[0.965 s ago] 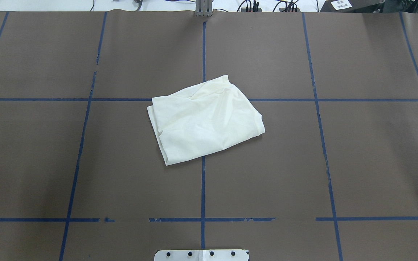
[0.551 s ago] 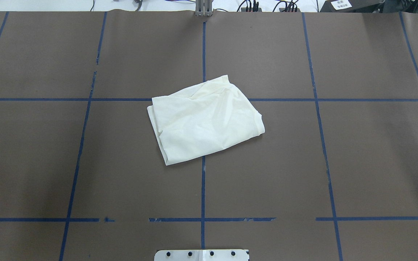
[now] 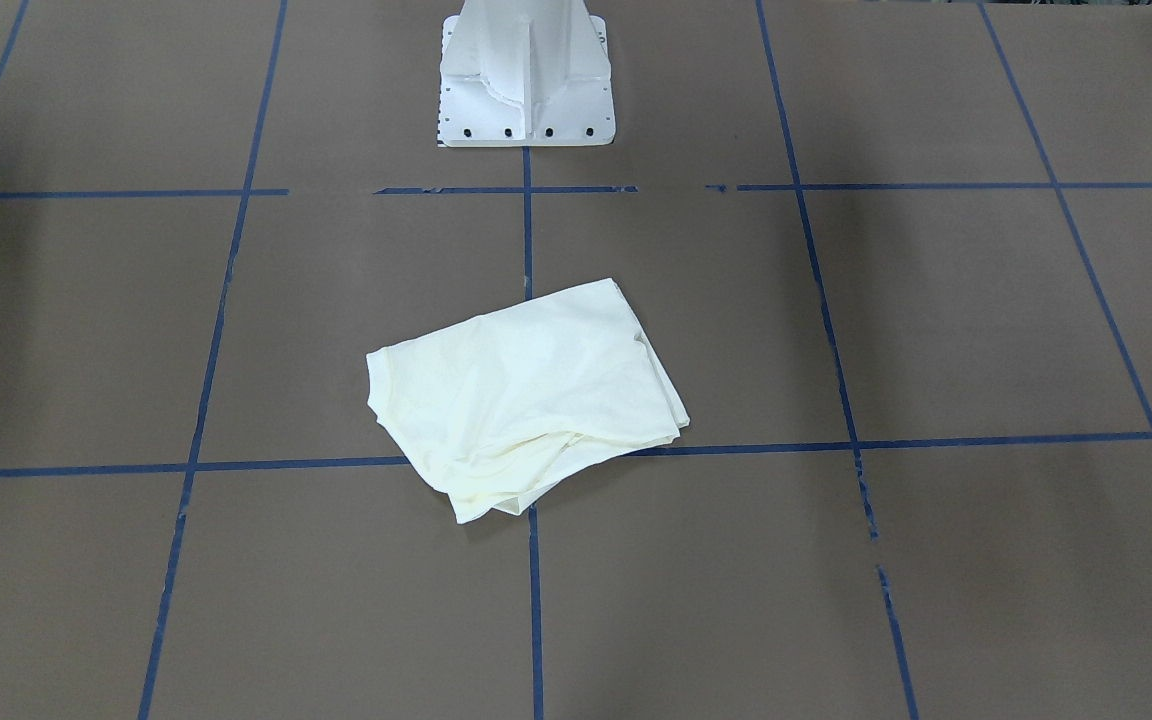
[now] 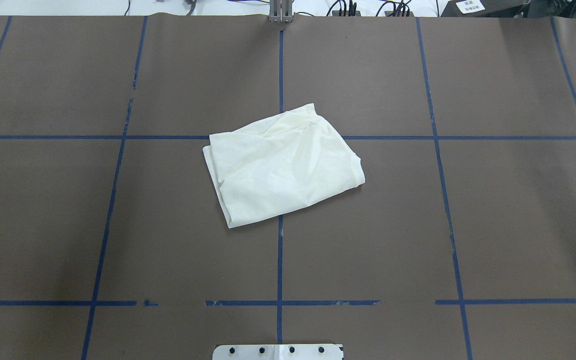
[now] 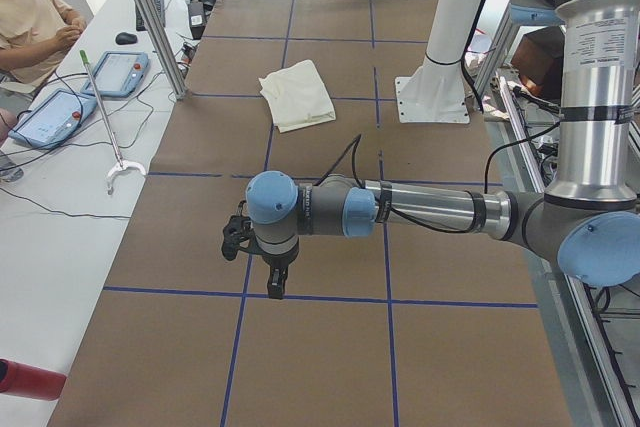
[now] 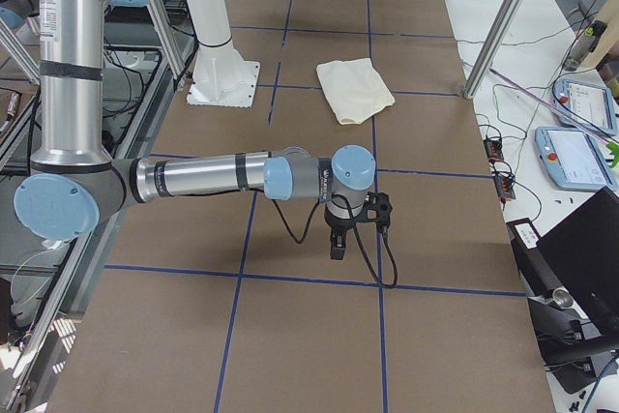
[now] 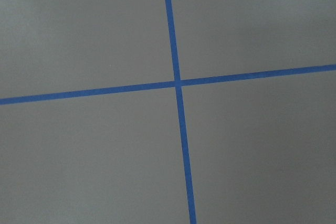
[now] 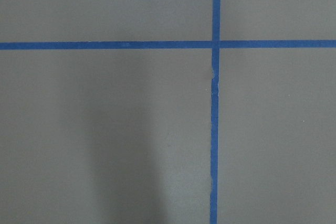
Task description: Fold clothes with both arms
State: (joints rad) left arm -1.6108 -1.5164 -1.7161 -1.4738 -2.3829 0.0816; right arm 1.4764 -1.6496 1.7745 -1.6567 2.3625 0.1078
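Shirt: cream shirt (image 4: 283, 167) folded into a rough, skewed rectangle, plain surface up, flat on the table (image 4: 518, 225).
Shirt position: centre of the table in the overhead view, at 12 o'clock from the white pedestal plate (image 4: 278, 351), lying across a crossing of the blue tape lines (image 4: 279, 260).
Shirt edges: loose, rumpled layers bunched along its 12 o'clock edge in the overhead view; a hemmed corner points toward 3 o'clock.
Contact: nothing touches the shirt.
Left arm: left arm (image 5: 420, 209) stretched low over the table; left gripper (image 5: 272, 285) points down, at 6 o'clock from the shirt in the left side view, well apart.
Left claw: cannot tell whether spread or pressed together.
Right arm: right arm (image 6: 203, 174) likewise extended; right gripper (image 6: 337, 247) points down, at 6 o'clock from the shirt in the right side view, well apart.
Right claw: cannot tell.
Wrist views: each shows only brown surface and a tape crossing.
Bystander: a seated person (image 5: 30, 17) at 10 o'clock in the left side view.
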